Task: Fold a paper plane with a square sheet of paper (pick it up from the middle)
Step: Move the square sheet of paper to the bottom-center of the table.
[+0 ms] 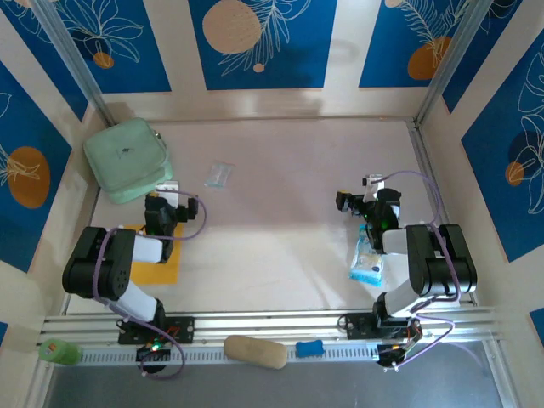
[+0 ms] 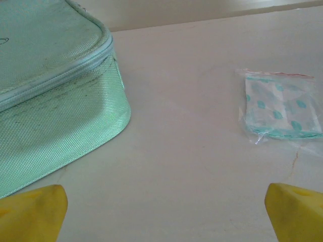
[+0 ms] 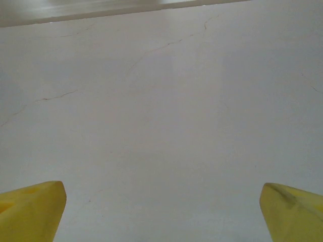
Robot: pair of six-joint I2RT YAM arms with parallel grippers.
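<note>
**Q:** Where did the square sheet of paper (image 1: 166, 268) lie?
**A:** Flat on the table (image 1: 280, 246), nearer than the mint-green pouch (image 1: 127, 160), partly under the left arm.

**Q:** And the pincers?
**A:** The left gripper (image 1: 167, 197) hung just beside the pouch's near edge, jaws spread wide and empty. The right gripper (image 1: 353, 204), well to the pouch's right, was equally wide and empty over bare table.

**Q:** Farther out?
**A:** A clear wrapper (image 2: 280, 111) lay right of the pouch, with open surface between them.

square sheet of paper (image 1: 161, 272) mostly hidden under left arm (image 1: 102, 265), mint pouch (image 2: 50, 101) in full view at left
</note>
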